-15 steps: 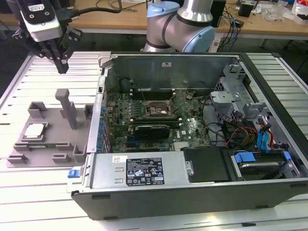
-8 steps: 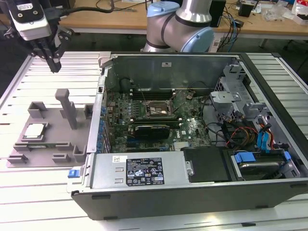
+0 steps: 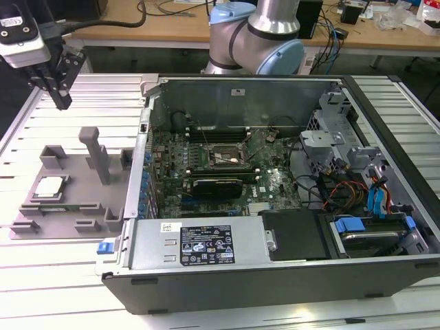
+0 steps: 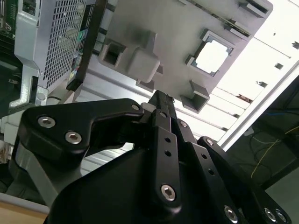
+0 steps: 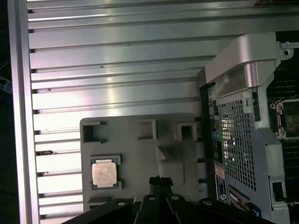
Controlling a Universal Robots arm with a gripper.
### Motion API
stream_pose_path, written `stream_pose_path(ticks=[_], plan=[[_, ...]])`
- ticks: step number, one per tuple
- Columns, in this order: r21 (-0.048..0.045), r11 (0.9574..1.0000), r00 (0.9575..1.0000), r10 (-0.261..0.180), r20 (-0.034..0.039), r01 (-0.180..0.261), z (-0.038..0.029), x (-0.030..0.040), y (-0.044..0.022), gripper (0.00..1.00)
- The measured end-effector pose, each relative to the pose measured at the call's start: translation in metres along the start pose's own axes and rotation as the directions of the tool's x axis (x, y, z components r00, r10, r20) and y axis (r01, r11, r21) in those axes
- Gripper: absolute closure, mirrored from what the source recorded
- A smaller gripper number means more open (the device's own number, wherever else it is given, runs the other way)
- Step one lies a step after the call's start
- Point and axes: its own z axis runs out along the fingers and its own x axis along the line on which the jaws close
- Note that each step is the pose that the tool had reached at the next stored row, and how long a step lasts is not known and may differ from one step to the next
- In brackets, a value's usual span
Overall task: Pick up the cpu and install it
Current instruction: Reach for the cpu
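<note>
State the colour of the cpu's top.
Shiny silver-grey cpu top, clearest in the first wrist view.

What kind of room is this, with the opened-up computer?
Probably a robotics lab or workshop: a robot arm stands behind an open computer case on a slatted metal table, with cable-strewn desks beyond.

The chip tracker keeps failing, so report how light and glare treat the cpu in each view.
Exterior view: the cpu is evenly lit, pale grey, mild sheen. Second wrist view: glare washes its top out to plain white, and the table beyond the tray too. First wrist view: it gleams, yet its darker rim stays distinct.
</note>
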Motion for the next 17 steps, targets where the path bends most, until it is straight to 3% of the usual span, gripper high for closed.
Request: stream_pose_path(ticks=[4,12,17], plan=[[0.0000,1.0000,1.0000,0.000,-0.0001,0.000,0.0045,0.0063,-0.0030,0.89],[0.0001,1.0000,1.0000,0.000,-0.0001,0.000,0.0230,0.0169,-0.0194,0.89],[0.0000,1.0000,1.0000,0.000,-0.0001,0.000,0.0329,0.0229,-0.0212,0.89]])
